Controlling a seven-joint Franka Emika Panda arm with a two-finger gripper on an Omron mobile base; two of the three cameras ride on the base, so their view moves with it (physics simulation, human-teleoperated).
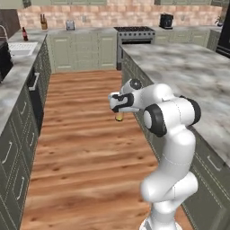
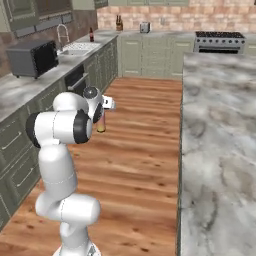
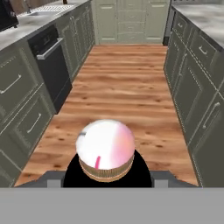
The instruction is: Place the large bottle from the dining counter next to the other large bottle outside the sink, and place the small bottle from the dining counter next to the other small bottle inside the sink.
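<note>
My gripper (image 1: 118,109) (image 2: 102,114) hangs over the wooden aisle floor, shut on the large bottle (image 1: 119,117) (image 2: 101,125), whose orange-yellow end sticks out below the hand. The hand view looks straight down the bottle's white-and-pink body (image 3: 106,146), with the dark fingers on either side of it. The dining counter (image 1: 197,76) (image 2: 220,145) runs along the right. Far off on the left counter, the other large bottle (image 1: 24,33) (image 2: 91,34), dark brown with a red label, stands beside the sink (image 1: 22,47) (image 2: 79,48). Both small bottles are out of view.
Green cabinets line both sides of the aisle (image 3: 127,87). A black microwave (image 2: 32,57) sits on the left counter ahead of the sink. A stove (image 1: 134,31), a toaster (image 1: 70,24) and a coffee machine (image 1: 166,20) stand along the back wall.
</note>
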